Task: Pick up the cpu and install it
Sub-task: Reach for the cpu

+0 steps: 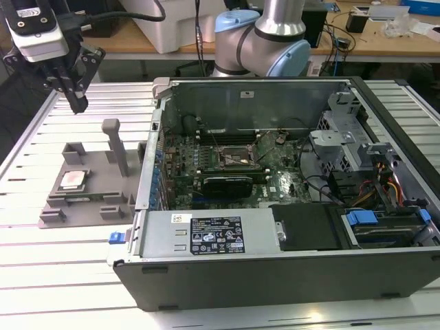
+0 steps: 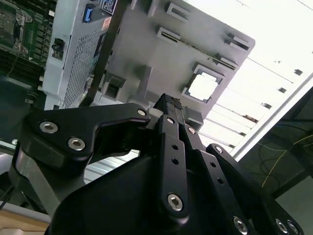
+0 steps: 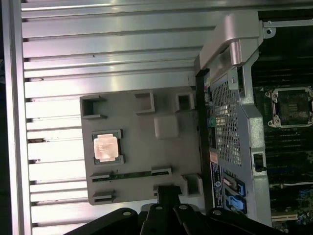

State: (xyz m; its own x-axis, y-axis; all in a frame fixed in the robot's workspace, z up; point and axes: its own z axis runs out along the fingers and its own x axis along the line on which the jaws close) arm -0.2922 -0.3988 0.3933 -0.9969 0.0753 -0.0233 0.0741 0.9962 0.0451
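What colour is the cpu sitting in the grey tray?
The cpu has a silvery, slightly coppery top with a pale rim; first wrist view shows it best.

Exterior view: arm (image 1: 271,31) cut off at top edge. Second wrist view: cpu (image 2: 202,86) glare-washed, surface detail lost; tool (image 2: 170,102) hides tray (image 2: 146,46) corner.

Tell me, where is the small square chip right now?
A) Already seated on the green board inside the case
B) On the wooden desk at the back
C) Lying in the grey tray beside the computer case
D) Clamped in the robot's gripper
C: the cpu lies in a recess of the grey tray, with the gripper above the tray and apart from it.
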